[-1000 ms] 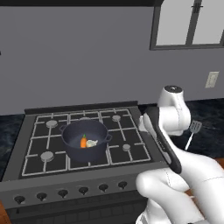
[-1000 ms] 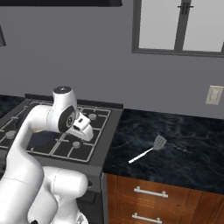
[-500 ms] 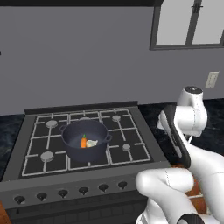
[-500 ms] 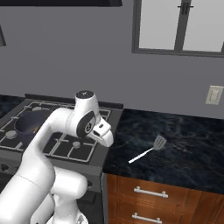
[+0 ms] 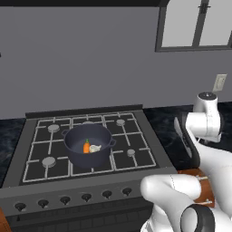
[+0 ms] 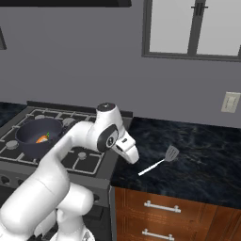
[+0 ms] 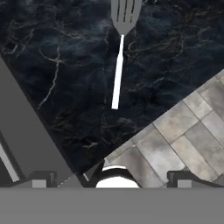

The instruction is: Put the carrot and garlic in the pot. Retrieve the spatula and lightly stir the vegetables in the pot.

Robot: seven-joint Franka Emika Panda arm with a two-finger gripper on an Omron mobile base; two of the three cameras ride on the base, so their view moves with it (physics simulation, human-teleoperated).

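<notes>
Fingers (image 7: 40,180) are being shown as two dark tips at the bottom of the hand view, set wide apart with nothing held between them. From the right base view the gripper (image 6: 131,155) is being held over the near edge of the black marble counter (image 6: 207,150), just right of the stove (image 6: 70,155), with the white arm bent above it.

The spatula (image 6: 159,160) is lying flat on the counter, well apart from the gripper, with its dark slotted blade pointing toward the wall and its pale handle angled toward the counter's front edge. In the hand view the spatula (image 7: 120,48) is being seen ahead of the fingertips, its blade at the top edge and its handle pointing down toward the camera.

The pot (image 5: 88,144) is standing on the stove grate, left of centre. Inside it the carrot (image 5: 86,147) and the garlic (image 5: 95,148) are lying side by side, touching or nearly so. The carrot (image 6: 42,138) is also being glimpsed over the pot (image 6: 38,136) rim from the right.
</notes>
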